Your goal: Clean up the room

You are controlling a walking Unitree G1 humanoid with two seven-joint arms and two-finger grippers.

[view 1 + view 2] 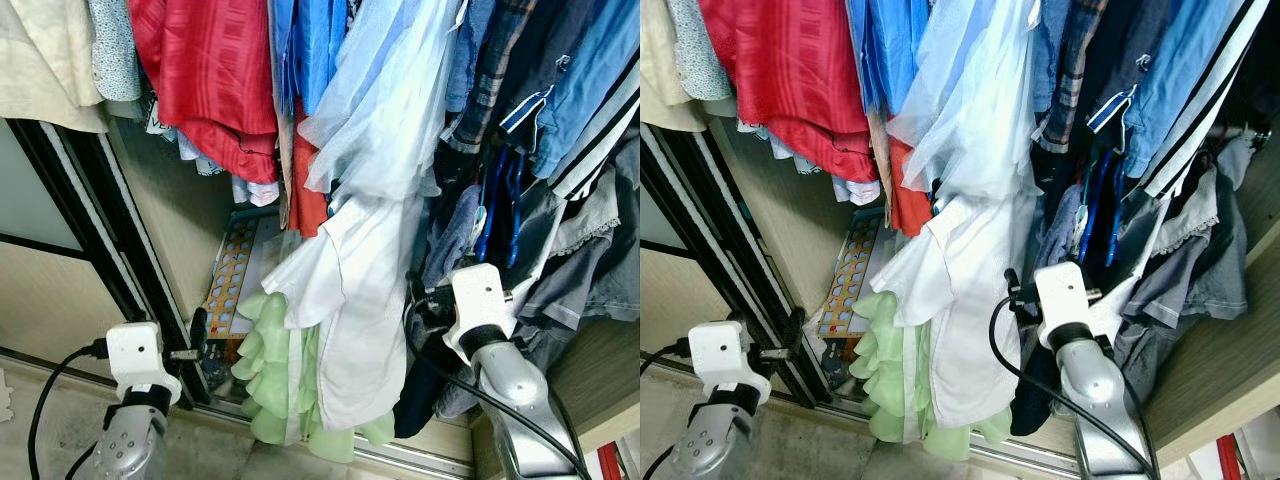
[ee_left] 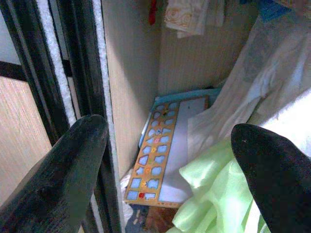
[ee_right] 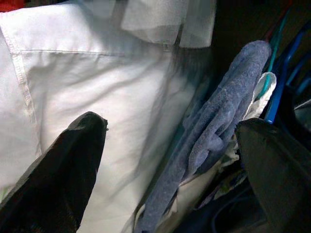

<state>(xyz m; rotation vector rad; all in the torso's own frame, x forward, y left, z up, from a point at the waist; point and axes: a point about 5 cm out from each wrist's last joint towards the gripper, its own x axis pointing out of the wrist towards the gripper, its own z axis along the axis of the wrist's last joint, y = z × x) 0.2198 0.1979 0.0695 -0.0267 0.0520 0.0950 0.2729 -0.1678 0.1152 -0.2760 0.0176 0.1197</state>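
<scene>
I have both arms raised into an open wardrobe packed with hanging clothes. My right hand (image 3: 165, 160) is open, its two black fingers spread wide with nothing between them; it sits low among the garments, between the white shirt (image 1: 355, 290) and a grey-blue cloth (image 3: 214, 126) draped by the blue hangers (image 1: 1095, 205). I judge it is placed there to part or tuck the clothes back inside.

My left hand (image 2: 170, 160) is also open and empty, near the black sliding door frame (image 1: 120, 240) at the left, pointing level into the wardrobe. There a flat game board (image 2: 158, 155) with coloured cells lies at the bottom beside the side wall, and a pale green ruffled garment (image 1: 275, 370) hangs low just beside it, spilling toward the door track. That green hem looks like the thing to push in before the door can slide shut.
</scene>
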